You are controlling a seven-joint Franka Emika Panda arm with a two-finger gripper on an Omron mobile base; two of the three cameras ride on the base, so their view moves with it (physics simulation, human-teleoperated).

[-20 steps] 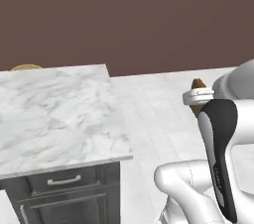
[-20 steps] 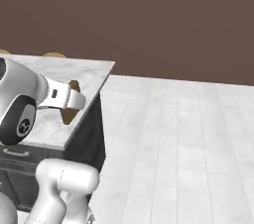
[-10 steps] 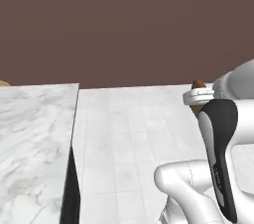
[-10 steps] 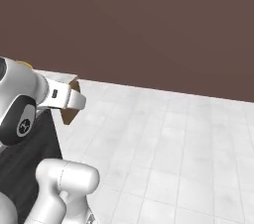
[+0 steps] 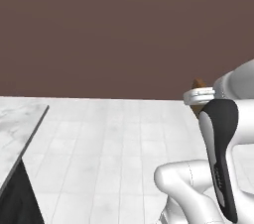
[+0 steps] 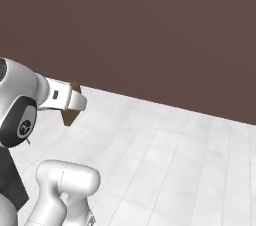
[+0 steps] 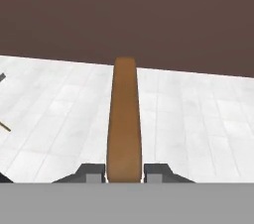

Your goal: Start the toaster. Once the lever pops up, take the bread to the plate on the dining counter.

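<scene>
The base has turned, sliding the marble counter (image 5: pixel 20 124) almost out of frame. The fingers (image 7: pixel 125 172) clench the bread (image 7: pixel 124 124) upright above tiled floor (image 6: pixel 170 155); plating remains.

A rendered kitchen, to judge by its few fittings. A white, grey-veined marble countertop (image 5: pixel 19 129) comes in at the lower left corner of the left base view, its near edge falling to a dark cabinet face (image 5: pixel 20 199) below it. The floor (image 6: pixel 175 155) is laid in large pale grey tiles with thin joints and runs back to a plain, flat brown wall (image 5: pixel 124 29).
</scene>
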